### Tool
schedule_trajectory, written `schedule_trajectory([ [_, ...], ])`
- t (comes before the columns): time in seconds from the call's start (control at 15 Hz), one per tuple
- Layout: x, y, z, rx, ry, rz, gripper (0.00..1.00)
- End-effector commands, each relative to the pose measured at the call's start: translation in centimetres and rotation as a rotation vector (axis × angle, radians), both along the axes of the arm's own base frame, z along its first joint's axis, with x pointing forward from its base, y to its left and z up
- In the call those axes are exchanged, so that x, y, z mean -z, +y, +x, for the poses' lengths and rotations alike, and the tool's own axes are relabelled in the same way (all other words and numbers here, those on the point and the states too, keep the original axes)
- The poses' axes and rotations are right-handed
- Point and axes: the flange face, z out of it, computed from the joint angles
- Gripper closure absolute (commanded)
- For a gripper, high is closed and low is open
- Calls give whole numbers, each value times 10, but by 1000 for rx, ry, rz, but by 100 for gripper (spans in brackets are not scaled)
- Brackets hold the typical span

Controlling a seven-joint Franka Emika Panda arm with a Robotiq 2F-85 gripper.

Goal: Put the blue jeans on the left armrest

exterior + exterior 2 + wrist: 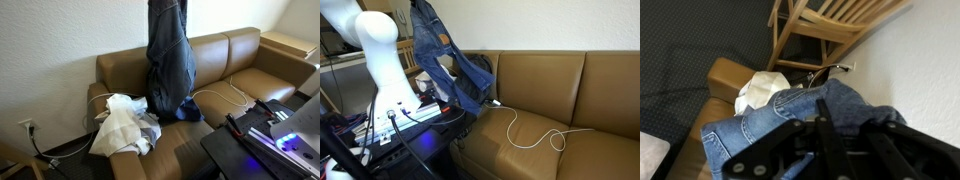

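Both exterior views share the sofa [240, 55] [550, 80] from opposite front corners; wrist view looks down.

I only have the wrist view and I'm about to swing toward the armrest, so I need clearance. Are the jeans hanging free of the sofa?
Observer: Not quite. In an exterior view the blue jeans hang tall, and their lower end looks to rest on the seat cushion.
Operator: Anything on the seat that might snag?
Observer: A white cable loops across the cushion beside the jeans.
Operator: And the armrest?
Observer: A white cloth covers much of the armrest and hangs over its side.
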Motion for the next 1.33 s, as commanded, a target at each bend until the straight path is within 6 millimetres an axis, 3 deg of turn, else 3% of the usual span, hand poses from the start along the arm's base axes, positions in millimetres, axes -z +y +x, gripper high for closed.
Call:
schedule_trajectory([
  [0.0,-51,78,-8,-130,-108,95,96],
  [0.07,-59,89,-10,-163,-141,112,96],
  [0.13,-61,84,-11,-191,-182,120,96],
  [0.2,-44,80,-24,-147,-115,57,85],
  [0.33,-50,87,-21,-183,-142,76,85],
  [0.4,-49,86,-19,-186,-146,79,96],
  [0.53,-28,91,-15,-198,-107,65,96],
  [0.8,7,145,24,-172,-281,132,96],
  [1.0,53,191,43,-189,-465,71,96],
  [1.27,76,205,68,-203,-677,-33,96],
])
